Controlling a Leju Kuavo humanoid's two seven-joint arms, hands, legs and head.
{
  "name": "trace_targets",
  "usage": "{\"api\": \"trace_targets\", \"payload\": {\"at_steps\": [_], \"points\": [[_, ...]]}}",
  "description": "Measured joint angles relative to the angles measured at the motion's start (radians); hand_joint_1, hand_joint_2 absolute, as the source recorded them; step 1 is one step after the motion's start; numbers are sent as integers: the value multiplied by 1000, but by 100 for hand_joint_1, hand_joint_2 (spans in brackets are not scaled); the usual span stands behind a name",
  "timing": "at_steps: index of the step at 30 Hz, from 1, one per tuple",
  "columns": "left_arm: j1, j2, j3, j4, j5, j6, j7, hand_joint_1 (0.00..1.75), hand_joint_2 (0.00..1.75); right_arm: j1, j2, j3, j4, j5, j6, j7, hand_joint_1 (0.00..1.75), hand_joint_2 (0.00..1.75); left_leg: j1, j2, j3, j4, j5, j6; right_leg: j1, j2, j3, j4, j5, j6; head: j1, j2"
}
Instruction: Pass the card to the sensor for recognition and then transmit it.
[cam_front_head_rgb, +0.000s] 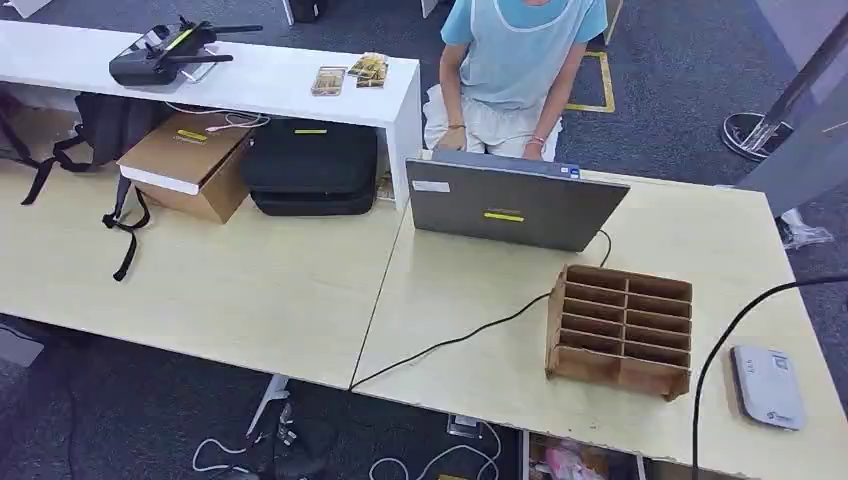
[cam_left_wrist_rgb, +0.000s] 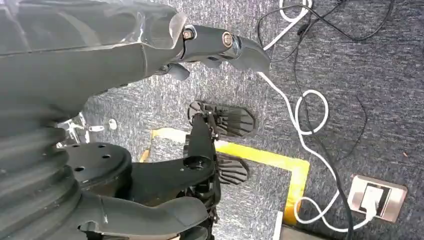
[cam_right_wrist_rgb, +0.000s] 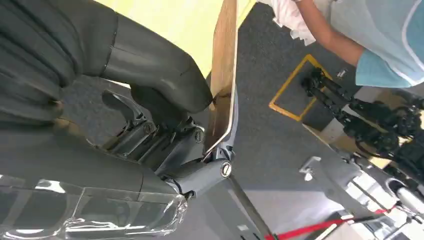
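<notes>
Your right hand (cam_right_wrist_rgb: 175, 125) already pinches the card (cam_right_wrist_rgb: 222, 75), thumb pressed on one flat face, darker fingers behind it, card seen edge-on with its long axis running out past the fingers. In the head view the white sensor (cam_front_head_rgb: 767, 386) lies flat on the table (cam_front_head_rgb: 250, 290) at its near right corner, just right of the wooden slot rack (cam_front_head_rgb: 620, 330), so I judge the right arm is the nearer one and the card goes toward that side. Your left hand (cam_left_wrist_rgb: 220, 47) hangs over the floor, holding nothing; fingers look loosely extended, spread unclear. Count: one card, one sensor, one rack, one laptop (cam_front_head_rgb: 510, 205), one person (cam_front_head_rgb: 520, 60) seated behind it
</notes>
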Motion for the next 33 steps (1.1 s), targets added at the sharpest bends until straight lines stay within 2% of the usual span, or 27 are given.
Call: {"api": "trace_targets", "payload": {"at_steps": [5, 11, 19, 28, 33], "points": [[12, 6, 0, 0, 6, 2, 0, 0, 175, 3, -23, -2, 2, -99, 18, 37, 175, 175, 0, 0, 0, 0, 0, 0, 0, 1, 0, 0, 0, 0, 0, 0], [29, 10, 0, -1, 7, 10, 0, 0, 175, 61, -42, -28, -16, -203, 0, 6, 175, 175, 0, 0, 0, 0, 0, 0, 0, 0, 0, 0, 0, 0, 0, 0], [47, 20, 9, -1, 11, 5, 0, 0, 175, 230, -84, -104, -64, -293, -28, -42, 175, 175, 0, 0, 0, 0, -1, 1, 0, 0, 0, -1, 0, 0, 0, 0], [55, 27, 34, -1, 9, 4, 0, 0, 175, 429, -88, -202, -121, -317, -71, -72, 175, 175, 0, 0, -1, 0, -1, 1, 0, -1, 0, 0, 0, 0, 0, 0], [59, 29, 52, -1, -2, 4, 0, 0, 175, 570, -78, -300, -203, -287, -111, -67, 175, 175, 1, -4, -2, -1, -1, 1, 1, -5, 0, -1, -1, 1, 0, 0]]}}
